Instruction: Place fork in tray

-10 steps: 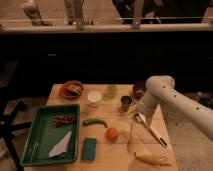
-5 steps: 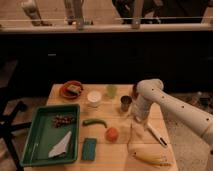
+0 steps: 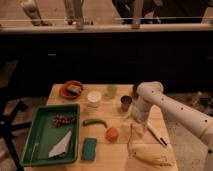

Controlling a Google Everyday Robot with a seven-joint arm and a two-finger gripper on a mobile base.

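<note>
The fork [image 3: 156,135], pale with a dark end, lies on the right part of the wooden table [image 3: 117,157]. The green tray [image 3: 36,131] sits at the table's left side and holds dark grapes [image 3: 64,120] and a white napkin [image 3: 62,145]. My white arm comes in from the right. The gripper [image 3: 134,120] is low over the table, just left of the fork's near end and beside a metal cup [image 3: 126,103]. The tray is well to the gripper's left.
A green pepper [image 3: 95,121], an orange fruit [image 3: 112,134] and a green sponge [image 3: 90,148] lie between tray and gripper. A banana [image 3: 148,155] lies at the front right. A red plate [image 3: 71,90], white cup [image 3: 94,97] and green cup [image 3: 111,90] stand at the back.
The arm has lowered, bringing the gripper down beside the fork. The objects on the table have not moved.
</note>
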